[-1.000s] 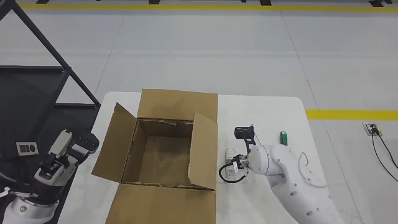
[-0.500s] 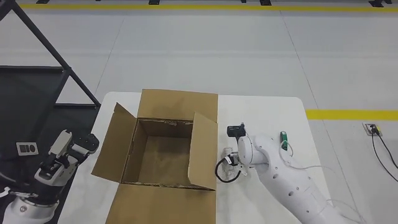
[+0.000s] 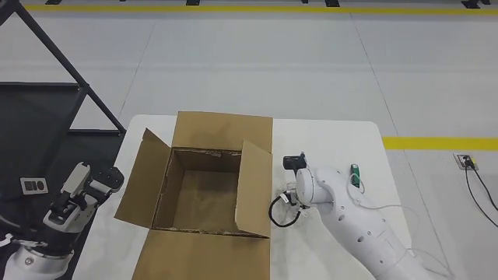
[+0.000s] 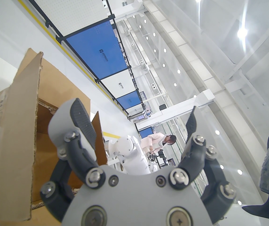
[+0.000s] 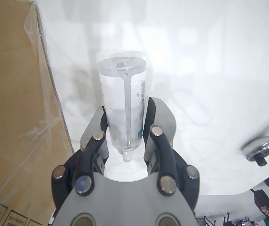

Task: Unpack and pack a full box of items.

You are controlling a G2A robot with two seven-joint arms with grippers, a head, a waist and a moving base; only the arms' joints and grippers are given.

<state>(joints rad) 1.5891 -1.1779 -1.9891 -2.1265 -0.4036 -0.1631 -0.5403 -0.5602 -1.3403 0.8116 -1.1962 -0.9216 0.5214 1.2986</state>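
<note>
1. Slip risk: the right gripper (image 5: 125,116) is closing around a clear bottle (image 5: 122,95). The body is smooth and round, and the pads are on either side of the half nearer the neck. About half of the body and the flat base overhang past the fingertips, so a fast swing could twist it or slide it out.
2. Collision risk: the box (image 3: 253,194) has its right flap standing up just left of this gripper. If the bottle goes in, the carry has to clear that edge. The overhanging base would likely hit first and lever the bottle loose.
3. Snag risk: loose tape film on the box wall beside the gripper could catch the base.
4. Position: the bottle sits between the pads, its axis along the fingers, neck toward the wrist and base toward the table (image 3: 342,136). It is outside the box, just to its right. Can't tell if the base touches the table.
5. A ratchet (image 5: 259,148) lies near the bottle but apart from it.
6. The left gripper (image 4: 136,118) is spread wide and holds nothing. It sits left of the box.
</note>
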